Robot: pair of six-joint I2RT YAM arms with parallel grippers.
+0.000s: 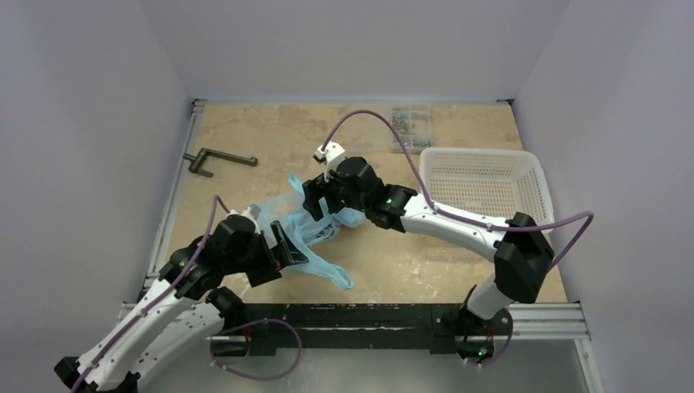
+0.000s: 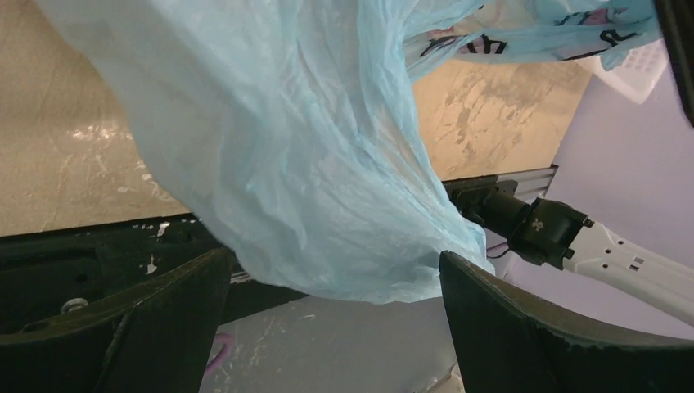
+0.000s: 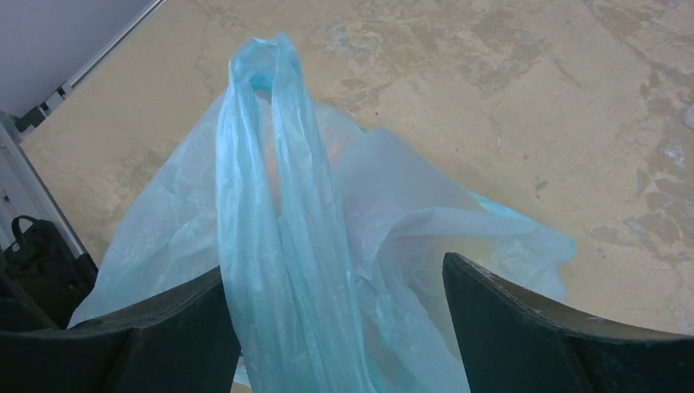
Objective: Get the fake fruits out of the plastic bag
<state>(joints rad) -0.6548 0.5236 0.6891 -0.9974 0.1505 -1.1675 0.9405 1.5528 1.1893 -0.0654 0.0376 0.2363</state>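
The light-blue plastic bag point(image 1: 317, 228) lies crumpled on the table between both grippers. One loop handle point(image 1: 337, 277) trails toward the near edge. My left gripper point(image 1: 288, 244) is open at the bag's left side, and in the left wrist view point(image 2: 334, 262) the bag's film point(image 2: 311, 164) hangs between its spread fingers. My right gripper point(image 1: 315, 201) is open over the bag's far side, and in the right wrist view point(image 3: 334, 270) a twisted handle point(image 3: 270, 164) stands between its fingers. The fake fruits are hidden. Only a faint warm tint point(image 3: 425, 246) shows through the film.
A white mesh basket point(image 1: 483, 176) stands at the back right. A dark metal clamp point(image 1: 219, 160) lies at the back left. A clear compartment box lies by the far wall. A black rail point(image 1: 352, 315) runs along the near edge.
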